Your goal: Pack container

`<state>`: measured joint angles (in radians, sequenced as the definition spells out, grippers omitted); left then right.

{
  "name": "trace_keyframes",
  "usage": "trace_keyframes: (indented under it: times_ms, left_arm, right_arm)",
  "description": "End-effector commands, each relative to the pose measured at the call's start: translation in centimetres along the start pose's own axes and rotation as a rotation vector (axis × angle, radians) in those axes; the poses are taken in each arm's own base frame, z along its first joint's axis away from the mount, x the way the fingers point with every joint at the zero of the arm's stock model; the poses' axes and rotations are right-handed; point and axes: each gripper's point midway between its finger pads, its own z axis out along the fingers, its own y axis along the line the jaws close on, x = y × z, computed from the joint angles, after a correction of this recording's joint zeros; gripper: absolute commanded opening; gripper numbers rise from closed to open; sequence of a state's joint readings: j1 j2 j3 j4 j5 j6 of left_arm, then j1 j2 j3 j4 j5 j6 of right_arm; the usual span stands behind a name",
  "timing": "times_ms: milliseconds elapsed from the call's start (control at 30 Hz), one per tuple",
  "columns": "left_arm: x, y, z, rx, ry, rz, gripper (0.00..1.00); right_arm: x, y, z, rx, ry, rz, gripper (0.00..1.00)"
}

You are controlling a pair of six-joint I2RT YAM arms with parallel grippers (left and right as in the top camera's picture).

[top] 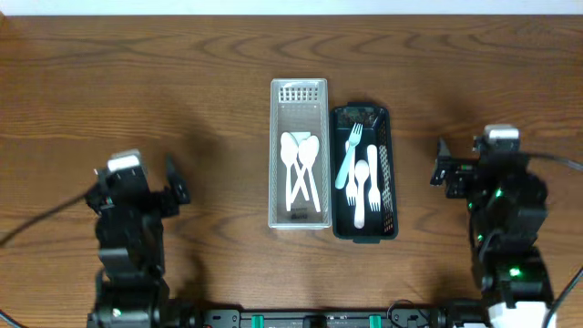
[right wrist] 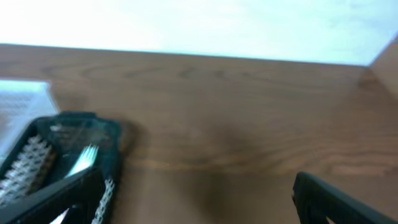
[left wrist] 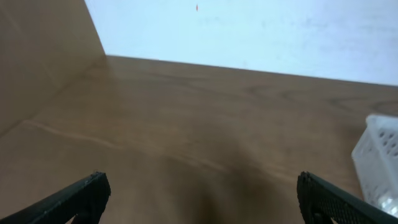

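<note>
A white perforated tray (top: pixel 298 95) stands at the table's middle with white plastic spoons (top: pixel 301 164) lying in it. Beside it on the right stands a black container (top: pixel 364 232) holding a pale blue fork (top: pixel 349 155), white forks (top: pixel 365 187) and a white spoon (top: pixel 386 182). My left gripper (top: pixel 173 187) is open and empty, well left of the tray; its fingers show in the left wrist view (left wrist: pixel 199 199) with the tray's corner (left wrist: pixel 379 155) at the right edge. My right gripper (top: pixel 442 169) is open and empty, right of the container, which shows in the right wrist view (right wrist: pixel 93 134).
Brown wooden table (top: pixel 182 82) all around. A pale wall edge runs along the far side. Both arm bases stand at the near edge, left and right.
</note>
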<state>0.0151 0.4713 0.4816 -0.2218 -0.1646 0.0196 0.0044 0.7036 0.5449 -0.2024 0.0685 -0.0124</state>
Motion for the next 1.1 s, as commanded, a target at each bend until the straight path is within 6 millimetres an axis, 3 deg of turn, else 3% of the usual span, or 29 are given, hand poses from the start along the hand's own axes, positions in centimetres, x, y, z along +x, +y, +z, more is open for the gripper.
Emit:
trace_keyframes:
  times_ms: [0,267,667,867,1067]
  left_arm:
    - [1.1,0.3,-0.3,-0.009,-0.047,-0.016,0.98]
    - [2.6,0.2,0.0,-0.006,-0.018,-0.009,0.98]
    - [3.1,0.2,0.4,-0.008,0.008,-0.003,0.98]
    - [3.1,0.2,0.4,-0.008,0.008,-0.003,0.98]
    - [3.1,0.2,0.4,-0.008,0.008,-0.003,0.98]
  right_arm:
    - [2.5,-1.5,0.6,0.093,-0.010,-0.006,0.99]
    - [8.5,-1.2,1.4,0.079,0.151,-0.024,0.99]
    - [16.0,-1.3,-0.9,0.072,0.475,-0.059,0.99]
    - [16.7,-1.4,-2.2,0.073,0.507,-0.062,0.99]
    - [13.8,-1.2,-4.3,0.062,0.340,-0.052,0.99]
